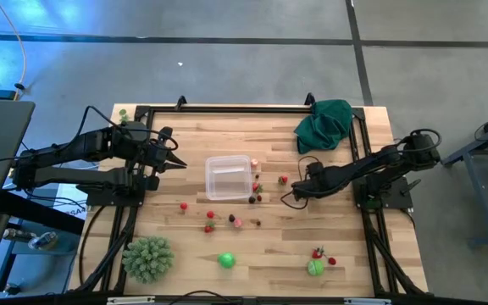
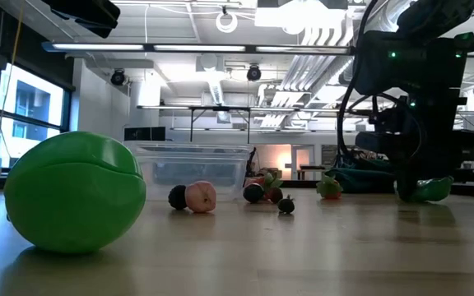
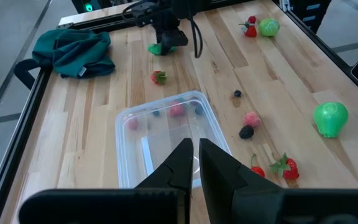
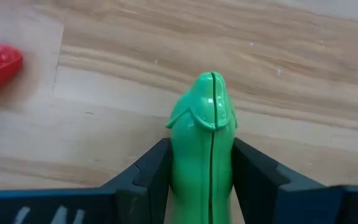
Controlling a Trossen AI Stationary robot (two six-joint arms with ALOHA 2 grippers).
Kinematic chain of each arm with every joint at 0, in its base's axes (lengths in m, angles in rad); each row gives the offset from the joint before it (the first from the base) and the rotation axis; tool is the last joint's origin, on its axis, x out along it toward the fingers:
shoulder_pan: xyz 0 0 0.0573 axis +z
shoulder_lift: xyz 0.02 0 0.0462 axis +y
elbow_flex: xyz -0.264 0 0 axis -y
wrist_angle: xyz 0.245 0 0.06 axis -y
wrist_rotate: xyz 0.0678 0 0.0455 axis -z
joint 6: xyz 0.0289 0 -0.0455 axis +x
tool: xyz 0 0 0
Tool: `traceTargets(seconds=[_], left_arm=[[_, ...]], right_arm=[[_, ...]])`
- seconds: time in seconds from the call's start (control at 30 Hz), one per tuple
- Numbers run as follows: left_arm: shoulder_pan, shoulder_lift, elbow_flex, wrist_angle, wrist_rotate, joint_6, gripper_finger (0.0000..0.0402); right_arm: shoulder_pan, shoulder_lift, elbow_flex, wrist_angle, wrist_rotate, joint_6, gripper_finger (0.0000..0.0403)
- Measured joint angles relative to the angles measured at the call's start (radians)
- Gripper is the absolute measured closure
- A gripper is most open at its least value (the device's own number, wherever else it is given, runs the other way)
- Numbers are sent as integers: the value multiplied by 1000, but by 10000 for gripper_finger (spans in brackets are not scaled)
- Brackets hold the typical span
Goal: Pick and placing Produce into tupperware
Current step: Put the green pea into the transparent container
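Green toy vegetable clamped in the right gripper near the tupperware; left gripper fingers together.

— Saw grey concrete floor all round the wooden table, crossed by dark seams.
— And beyond, at table height?
— Looked into an open hall: white ceiling with pipes and ducts, strips of bright lights.
— Windows?
— Noted tall windows at one side, daylight through them. Spotted a dark-framed table far back.
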State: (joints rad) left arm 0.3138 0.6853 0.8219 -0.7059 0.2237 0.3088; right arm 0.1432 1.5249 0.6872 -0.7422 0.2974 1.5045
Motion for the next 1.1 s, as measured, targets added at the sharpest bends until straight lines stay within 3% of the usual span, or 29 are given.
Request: traceTargets(seconds=[0.47,0.67,0.9,1.1], left_arm=[[0,0,0,0,0,0,382],[0,0,0,0,0,0,382],[0,0,0,0,0,0,383],[0,0,0,0,0,0,383]], right_arm=[[2,-7,2,1,12,-50,273],[3,-14,69,8,54,-147,275],[1,-14,257,-58,158,-312,282],[-5,-14,508,-44,265,-601,283]])
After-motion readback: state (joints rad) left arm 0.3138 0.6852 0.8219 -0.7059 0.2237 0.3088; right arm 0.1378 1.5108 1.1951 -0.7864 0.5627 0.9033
